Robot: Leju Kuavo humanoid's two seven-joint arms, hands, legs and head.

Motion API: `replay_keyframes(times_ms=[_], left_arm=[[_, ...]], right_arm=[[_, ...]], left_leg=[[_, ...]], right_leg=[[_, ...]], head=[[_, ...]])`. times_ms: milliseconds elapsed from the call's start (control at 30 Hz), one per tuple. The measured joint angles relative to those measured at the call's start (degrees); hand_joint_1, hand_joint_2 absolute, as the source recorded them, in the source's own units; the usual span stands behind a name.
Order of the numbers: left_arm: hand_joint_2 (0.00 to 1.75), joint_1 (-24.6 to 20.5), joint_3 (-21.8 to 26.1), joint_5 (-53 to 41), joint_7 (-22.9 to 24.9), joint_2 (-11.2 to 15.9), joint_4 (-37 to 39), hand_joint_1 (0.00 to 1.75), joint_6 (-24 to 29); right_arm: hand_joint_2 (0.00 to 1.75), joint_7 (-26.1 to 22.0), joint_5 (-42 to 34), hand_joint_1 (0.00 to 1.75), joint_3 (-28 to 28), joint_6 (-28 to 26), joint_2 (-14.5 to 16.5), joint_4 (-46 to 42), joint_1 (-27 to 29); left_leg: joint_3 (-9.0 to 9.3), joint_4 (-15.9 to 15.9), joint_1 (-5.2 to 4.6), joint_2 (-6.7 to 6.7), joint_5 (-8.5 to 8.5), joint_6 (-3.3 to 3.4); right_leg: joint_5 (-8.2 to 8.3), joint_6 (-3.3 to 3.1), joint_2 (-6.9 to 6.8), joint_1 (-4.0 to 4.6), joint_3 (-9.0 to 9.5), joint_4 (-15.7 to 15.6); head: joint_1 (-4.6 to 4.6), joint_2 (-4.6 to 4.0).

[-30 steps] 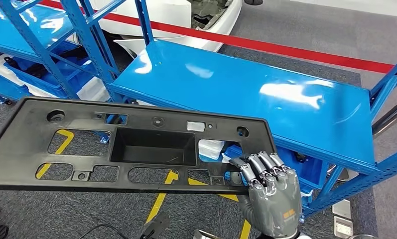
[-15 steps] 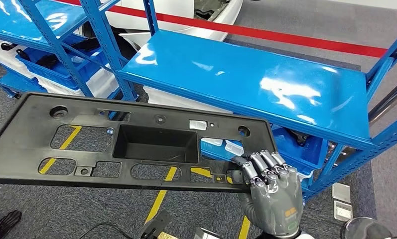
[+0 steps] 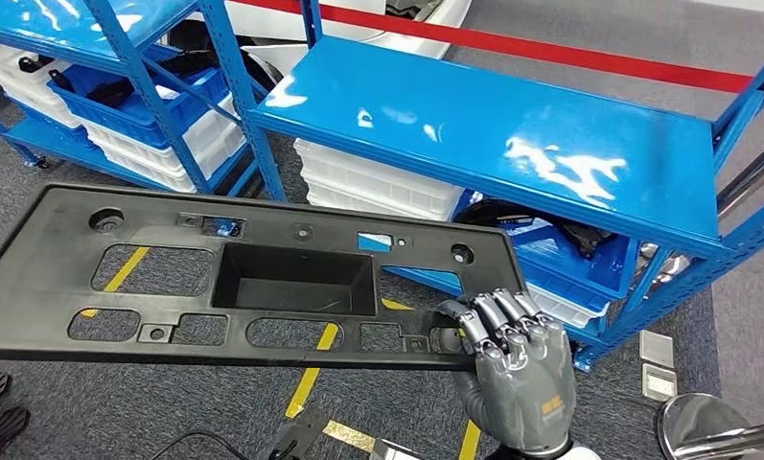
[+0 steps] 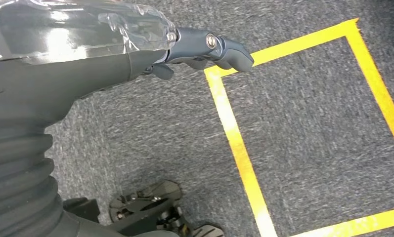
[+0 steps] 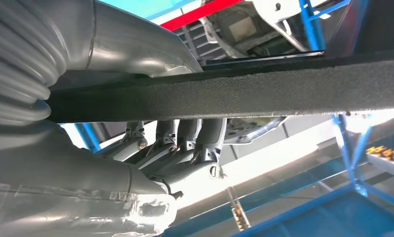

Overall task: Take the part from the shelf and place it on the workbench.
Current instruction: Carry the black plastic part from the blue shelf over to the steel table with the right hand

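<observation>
The right hand (image 3: pixel 517 369) is clamping the near edge of the long black perforated plastic panel (image 3: pixel 253 278), holding it level in front of the glossy blue steel shelf (image 3: pixel 512 144), under which white crates (image 3: pixel 378 192) and blue bins (image 3: pixel 574 264) are sitting, while the left hand (image 4: pixel 204 47) is hanging with fingers curled on nothing.

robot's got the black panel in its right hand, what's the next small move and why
Probably carry the black panel away from the bare blue shelf, towards the workbench. The right hand grips the panel's near edge, the panel hangs over the yellow floor tape, clear of the shelf and resting on nothing.
</observation>
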Motion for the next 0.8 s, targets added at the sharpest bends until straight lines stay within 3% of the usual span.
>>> replay_keyframes(times_ms=[67, 133, 167, 200, 233, 300, 367, 467, 533, 633, 667, 700, 733, 800], left_arm=[[1.75, 0.04, 0.00, -0.01, -0.04, -0.01, 0.00, 0.00, -0.01], [1.75, 0.06, 0.00, -0.07, -0.07, -0.01, 0.00, 0.00, -0.05], [1.75, 0.09, 0.00, -0.09, -0.07, -0.01, 0.00, 0.00, -0.08], [1.75, 0.10, 0.00, -0.11, -0.07, 0.00, 0.00, 0.00, -0.10], [1.75, 0.11, 0.00, -0.11, -0.07, 0.00, 0.00, 0.00, -0.11], [1.75, 0.10, 0.01, -0.13, -0.07, -0.03, 0.00, 0.00, -0.11], [1.75, 0.06, 0.02, -0.14, -0.07, -0.07, 0.00, 0.00, -0.09], [1.75, 0.06, 0.02, -0.20, -0.07, -0.12, 0.00, 0.00, -0.07], [1.75, 0.02, 0.02, -0.22, -0.08, -0.14, 0.00, 0.00, -0.03], [1.75, 0.14, 0.02, -0.23, -0.09, -0.13, 0.00, 0.00, -0.04], [1.75, 0.23, 0.01, -0.23, -0.09, -0.13, 0.00, 0.00, -0.08], [1.75, 0.28, 0.01, -0.22, -0.09, -0.13, 0.00, 0.00, -0.10], [1.75, 0.30, 0.01, -0.22, -0.09, -0.13, 0.00, 0.00, -0.13], [1.75, 0.26, 0.01, -0.23, -0.09, -0.12, 0.00, 0.00, -0.14]], right_arm=[[1.75, -0.02, -0.03, 1.75, 0.00, -0.01, -0.01, 0.04, 0.06], [1.75, -0.02, -0.03, 1.75, 0.01, -0.01, -0.01, 0.16, 0.17], [1.75, -0.01, -0.03, 1.75, 0.01, -0.01, -0.01, 0.24, 0.25], [1.75, -0.01, -0.02, 1.75, 0.01, -0.01, -0.01, 0.32, 0.32], [1.75, -0.02, 0.01, 1.75, 0.01, -0.01, -0.01, 0.38, 0.39], [1.75, -0.06, 0.08, 1.75, 0.01, -0.01, -0.01, 0.44, 0.43], [1.75, -0.10, 0.11, 1.75, 0.00, -0.01, 0.02, 0.45, 0.39], [1.75, -0.12, 0.17, 1.75, -0.02, -0.01, 0.06, 0.45, 0.41], [1.75, -0.15, 0.22, 1.75, -0.02, -0.01, 0.14, 0.45, 0.41], [1.75, -0.19, 0.22, 1.75, -0.02, -0.01, 0.30, 0.51, 0.43], [1.75, -0.17, 0.22, 1.75, -0.02, -0.01, 0.31, 0.57, 0.47], [1.75, -0.16, 0.21, 1.75, -0.02, -0.01, 0.31, 0.63, 0.52], [1.75, -0.16, 0.21, 1.75, -0.01, -0.01, 0.32, 0.68, 0.57], [1.75, -0.18, 0.21, 1.75, 0.00, -0.01, 0.37, 0.72, 0.63]], left_leg=[[-0.72, -0.07, 0.01, 0.17, 0.69, 0.88], [-1.67, 0.25, -0.32, 0.24, 1.19, 1.30], [-2.13, 0.48, -0.48, 0.26, 1.37, 1.39], [-2.54, 0.72, -0.65, 0.27, 1.50, 1.44], [-2.83, 0.94, -0.82, 0.27, 1.57, 1.47], [-3.09, 1.22, -1.06, 0.24, 1.60, 1.46], [-3.48, 1.54, -1.13, 0.29, 1.74, 1.17], [-3.95, 1.70, -1.06, 0.44, 1.94, 0.37], [-4.55, 3.37, -1.13, 0.27, 0.51, -0.29], [-8.69, 13.00, -0.55, 0.08, -4.47, -1.39], [-9.98, 15.90, -0.29, 0.08, -5.34, -1.68], [-10.50, 17.09, -0.02, 0.09, -5.23, -1.92], [-9.94, 15.93, 0.24, 0.09, -4.00, -2.11], [-6.62, 8.84, 0.71, 0.07, -0.21, -2.40]], right_leg=[[-3.41, 0.37, 0.16, -0.13, -1.90, 4.63], [-7.50, 0.46, 0.26, -0.17, -4.63, 12.13], [-8.44, 0.42, 0.29, -0.16, -5.30, 14.64], [-8.36, 0.26, 0.31, -0.12, -5.00, 15.23], [-7.31, -0.03, 0.33, -0.04, -3.60, 13.55], [-4.42, -1.13, 0.33, 0.29, 1.19, 5.98], [-3.09, -1.88, 0.30, 0.68, 4.14, 0.38], [-2.88, -2.06, 0.31, 0.71, 4.32, -1.26], [-2.35, -2.36, 0.19, 0.23, 4.50, -2.17], [-2.02, -2.60, 0.05, -0.02, 4.32, -2.38], [-2.03, -2.59, 0.03, -0.05, 4.18, -2.22], [-2.05, -2.56, 0.04, -0.11, 4.05, -2.04], [-2.09, -2.49, 0.06, -0.19, 3.96, -1.85], [-2.29, -2.13, 0.17, -0.34, 3.86, -1.41]], head=[[0.36, 0.00], [0.56, 0.00], [0.59, 0.00], [0.59, 0.00], [0.59, 0.00], [0.58, 0.00], [0.57, 0.00], [0.59, 0.00], [0.43, 0.00], [0.09, 0.00], [0.08, 0.00], [0.07, 0.00], [0.05, 0.00], [0.06, 0.00]])
